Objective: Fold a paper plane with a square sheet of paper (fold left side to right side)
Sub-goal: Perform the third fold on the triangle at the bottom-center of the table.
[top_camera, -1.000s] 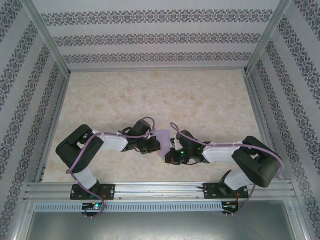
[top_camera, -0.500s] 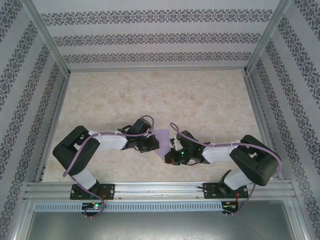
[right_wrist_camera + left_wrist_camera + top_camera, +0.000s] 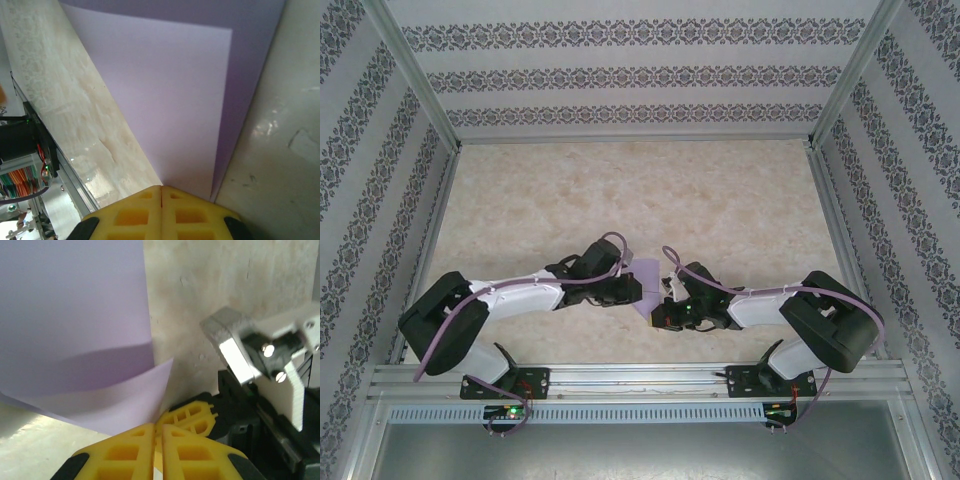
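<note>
the paper (image 3: pixel 646 274) is seen near the front edge of the table (image 3: pixel 620 190), between the two grippers. the left gripper (image 3: pixel 156 426) is slightly open beside a lifted edge of the paper, which is curled up off the table. the right gripper (image 3: pixel 161 188) is shut, its tips set at the paper's edge; whether the paper is pinched there cannot be told. a lighter layer is laid over a darker one.

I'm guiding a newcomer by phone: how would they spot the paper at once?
On the marbled beige table, look toward the near edge where the left gripper and right gripper almost meet. The square sheet of paper sits between their tips, the only flat lavender patch there.
</note>
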`<control>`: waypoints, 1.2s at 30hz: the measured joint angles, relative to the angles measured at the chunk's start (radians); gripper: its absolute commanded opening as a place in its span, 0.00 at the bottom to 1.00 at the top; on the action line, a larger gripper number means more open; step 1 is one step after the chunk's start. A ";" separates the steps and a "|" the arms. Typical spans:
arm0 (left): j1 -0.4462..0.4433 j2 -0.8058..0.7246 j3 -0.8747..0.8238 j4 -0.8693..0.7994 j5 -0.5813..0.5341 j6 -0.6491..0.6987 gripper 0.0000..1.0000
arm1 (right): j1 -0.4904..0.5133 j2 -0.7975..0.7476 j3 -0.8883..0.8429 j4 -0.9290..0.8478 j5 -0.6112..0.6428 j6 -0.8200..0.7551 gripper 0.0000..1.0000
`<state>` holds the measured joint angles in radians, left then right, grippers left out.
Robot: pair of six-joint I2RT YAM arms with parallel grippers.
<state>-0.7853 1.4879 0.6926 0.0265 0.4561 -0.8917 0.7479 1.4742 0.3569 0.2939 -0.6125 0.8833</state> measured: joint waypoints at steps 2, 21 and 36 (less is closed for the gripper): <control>-0.017 0.021 0.000 0.023 0.004 -0.004 0.11 | 0.000 0.001 0.000 0.000 -0.002 0.000 0.00; -0.059 0.174 -0.072 0.241 -0.017 -0.084 0.11 | -0.004 0.006 0.016 -0.033 -0.005 -0.012 0.00; -0.050 0.163 -0.147 0.380 -0.032 -0.111 0.11 | 0.003 -0.002 0.056 -0.135 0.020 -0.049 0.00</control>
<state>-0.8349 1.6505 0.5457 0.4061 0.4240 -1.0031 0.7506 1.4723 0.4126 0.1593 -0.5922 0.8341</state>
